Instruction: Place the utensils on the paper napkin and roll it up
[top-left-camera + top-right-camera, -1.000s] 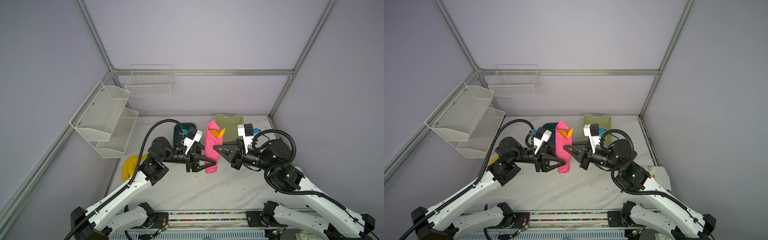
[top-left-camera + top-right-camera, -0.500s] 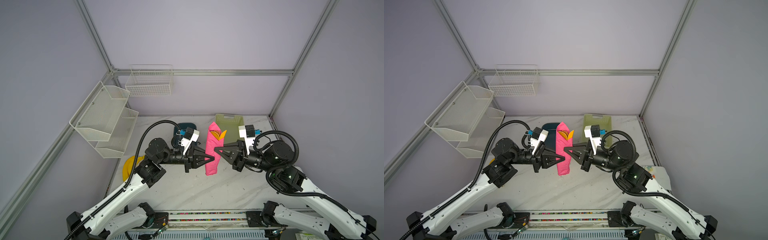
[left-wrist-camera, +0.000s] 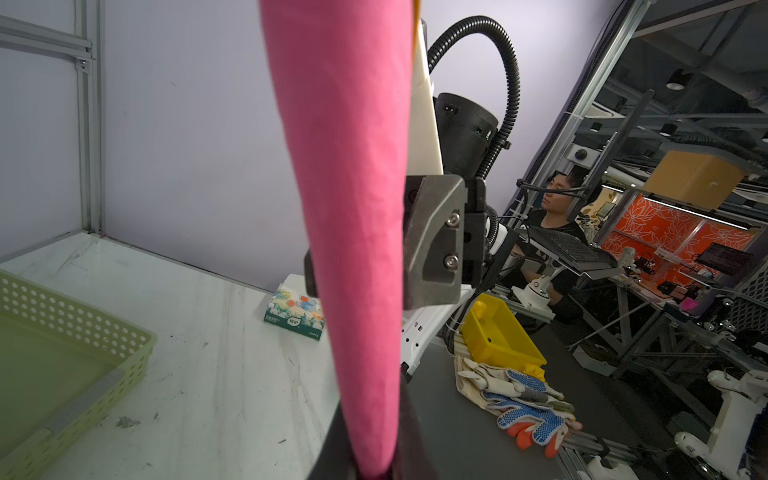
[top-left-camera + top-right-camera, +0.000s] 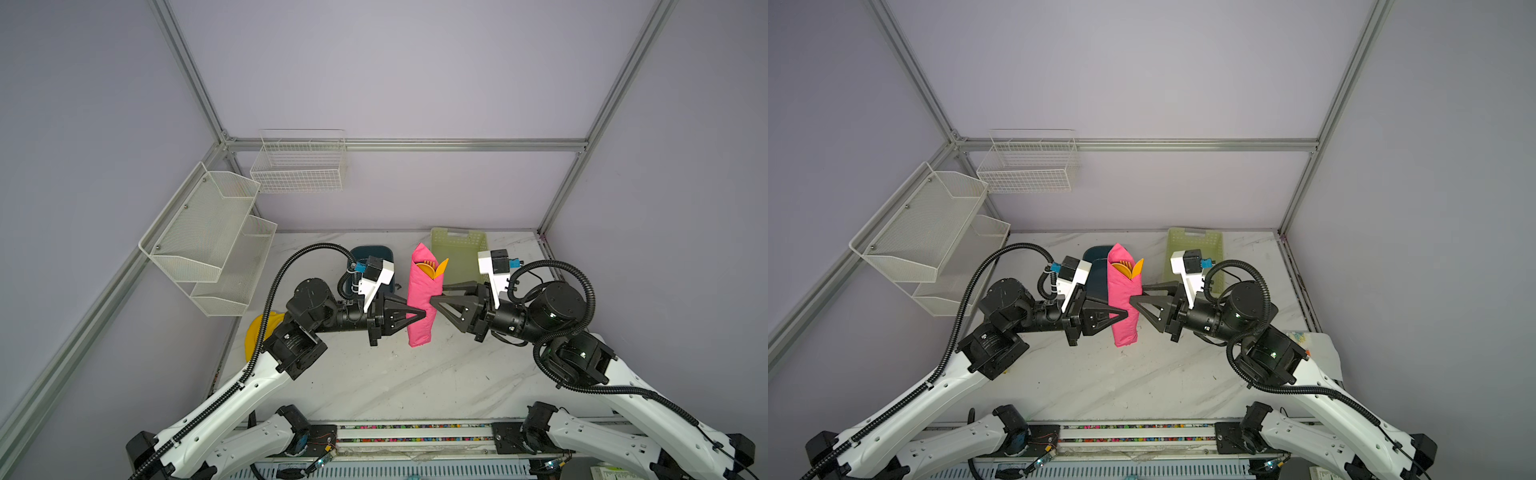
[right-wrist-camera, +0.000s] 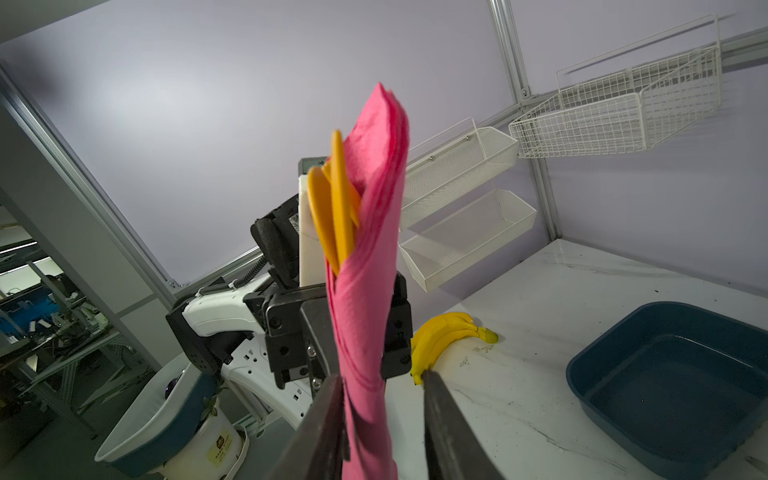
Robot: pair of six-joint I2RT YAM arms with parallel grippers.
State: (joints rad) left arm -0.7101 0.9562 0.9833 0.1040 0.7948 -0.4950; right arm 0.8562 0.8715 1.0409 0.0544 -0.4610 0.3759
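Rolled paper napkin (image 4: 419,291) upright, long axis vert., utensils (image 4: 433,268) protruding at top. Clenched mid-roll by L gripper (image 4: 420,313); R gripper (image 4: 434,300) opposite, jaws parted, straddling loosely.

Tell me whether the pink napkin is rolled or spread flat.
Rolled: the paper napkin forms a narrow tube, with orange utensils poking from its top.
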